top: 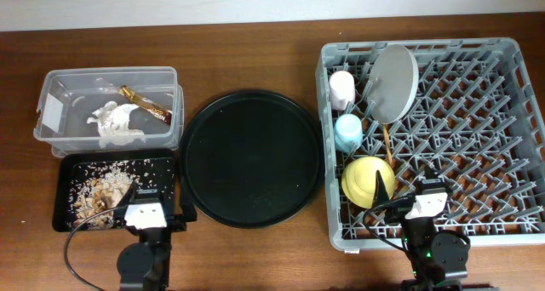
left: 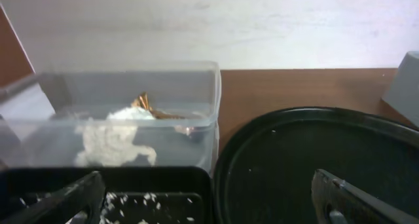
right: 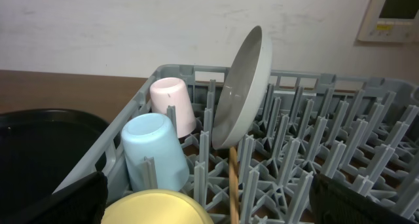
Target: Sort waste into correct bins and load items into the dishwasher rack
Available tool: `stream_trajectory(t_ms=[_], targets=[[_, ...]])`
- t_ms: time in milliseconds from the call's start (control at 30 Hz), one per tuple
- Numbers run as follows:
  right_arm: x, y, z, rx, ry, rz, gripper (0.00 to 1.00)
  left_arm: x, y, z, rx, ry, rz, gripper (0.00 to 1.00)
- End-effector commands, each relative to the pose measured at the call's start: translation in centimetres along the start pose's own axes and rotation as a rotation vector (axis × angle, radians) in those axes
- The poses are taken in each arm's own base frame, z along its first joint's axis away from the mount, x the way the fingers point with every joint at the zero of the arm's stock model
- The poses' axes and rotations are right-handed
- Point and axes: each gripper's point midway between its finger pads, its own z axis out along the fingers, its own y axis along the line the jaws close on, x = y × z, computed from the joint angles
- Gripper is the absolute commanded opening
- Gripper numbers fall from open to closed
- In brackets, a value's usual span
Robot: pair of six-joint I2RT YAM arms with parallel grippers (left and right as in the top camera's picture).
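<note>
Brown wood table (top: 255,53) filled the overhead view; the left claw (top: 155,196) hung over the near edge of the shallow black tray (top: 60,193), just beside the pale food scraps (top: 102,193); the clear box (top: 166,75) sat behind that tray, with the white tissue (top: 115,121) and the gold wrapper (top: 146,104) inside it; the round black tray (top: 251,159) lay in the middle; the right claw (top: 426,189) hung over the near edge of the grey rack (top: 511,155), just beside the yellow bowl (top: 366,179); the blue cup (top: 347,132) and the pink cup (top: 341,88) stood in a row behind the bowl; the plate (top: 393,83) leaned on its edge among the pegs, and the chopsticks (top: 387,142) lay under it.

From the left wrist, the two fingers (left: 65,201) stood wide apart at the bottom corners and held nothing; a few scraps showed in the tray between them; the box stood ahead, see-through, with the crumpled tissue and a bit of shiny wrapper in it.

From the right wrist, the fingers (right: 366,198) were wide apart too, touching nothing; the bowl's round yellow top sat low between them; the two cups stood close together behind it; the plate tilted to the right; one thin wooden stick ran down beneath it.
</note>
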Motion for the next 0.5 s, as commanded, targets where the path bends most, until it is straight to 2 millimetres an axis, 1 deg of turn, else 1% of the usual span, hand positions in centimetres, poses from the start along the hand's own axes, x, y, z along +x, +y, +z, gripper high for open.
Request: stream_trajectory(t_ms=[0, 167, 200, 267, 333, 433, 467], targets=[[0.2, 0.0, 0.0, -0.004, 0.003, -0.001, 0.98, -0.7, -0.2, -0.2, 0.009, -0.039, 0.156, 0.99], [0.2, 0.0, 0.0, -0.004, 0.003, -0.001, 0.98, -0.7, -0.5, -0.2, 0.026, -0.040, 0.146, 0.99], [0.2, 0.0, 0.0, -0.004, 0.003, -0.001, 0.98, -0.7, -0.5, -0.2, 0.026, -0.040, 0.117, 0.99], [0.2, 0.0, 0.0, -0.004, 0.003, -0.001, 0.98, -0.7, -0.2, -0.2, 0.012, -0.040, -0.005, 0.99], [0.2, 0.0, 0.0, -0.004, 0.003, -0.001, 0.98, -0.7, -0.1, -0.2, 0.003, -0.040, -0.038, 0.99], [0.2, 0.0, 0.0, -0.004, 0.003, -0.001, 0.98, -0.9, 1.4, -0.3, -0.079, -0.053, -0.120, 0.99], [0.2, 0.0, 0.0, -0.004, 0.003, -0.001, 0.98, -0.9, 1.6, -0.3, -0.088, -0.053, -0.127, 0.99]])
